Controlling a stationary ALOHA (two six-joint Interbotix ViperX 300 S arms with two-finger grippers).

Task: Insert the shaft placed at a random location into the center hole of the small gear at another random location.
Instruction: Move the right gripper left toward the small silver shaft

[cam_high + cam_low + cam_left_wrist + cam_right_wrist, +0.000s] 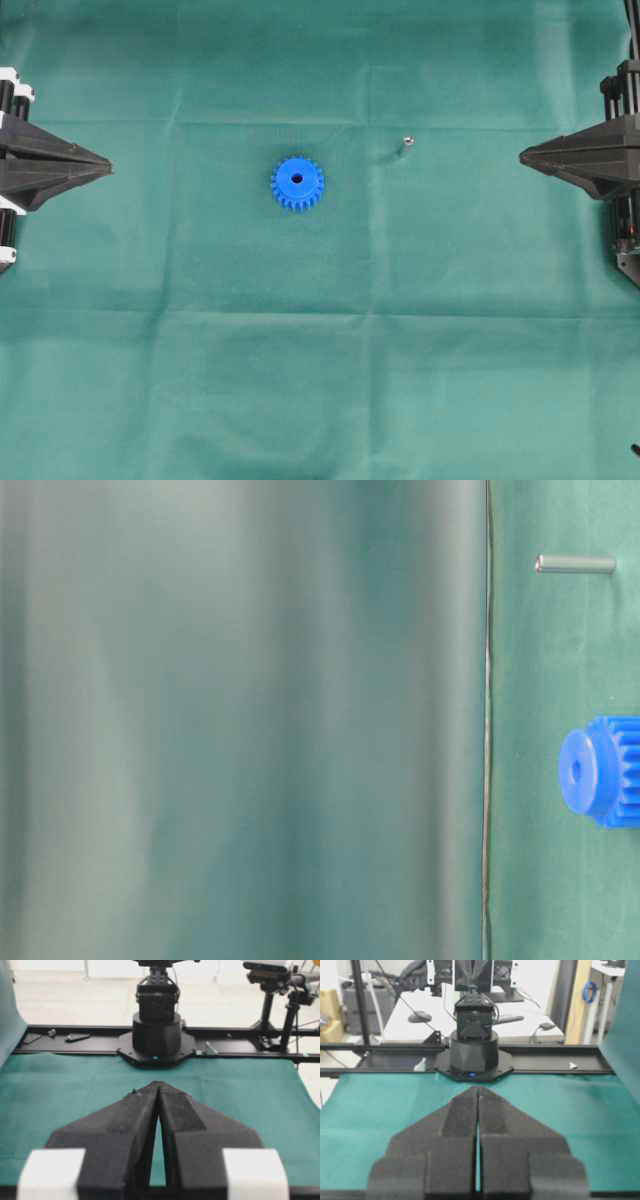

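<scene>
Overhead exterior | step: none begun, shaft (406,143) lies free on green counter (320,380), right of small gear (297,183), apart | left tool (100,162) and right tool (528,156) pinched closed, empty, at edges | next: likely right tool spreads, reaches shaft

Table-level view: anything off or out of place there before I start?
Yes. A blurred green sheet fills most of that view, leaving only a strip on the right with the pin and blue gear. Overhead, both lie apart on the cloth, undamaged.

Lab: camera stands (267,1007), cabled desks (520,1025).
</scene>
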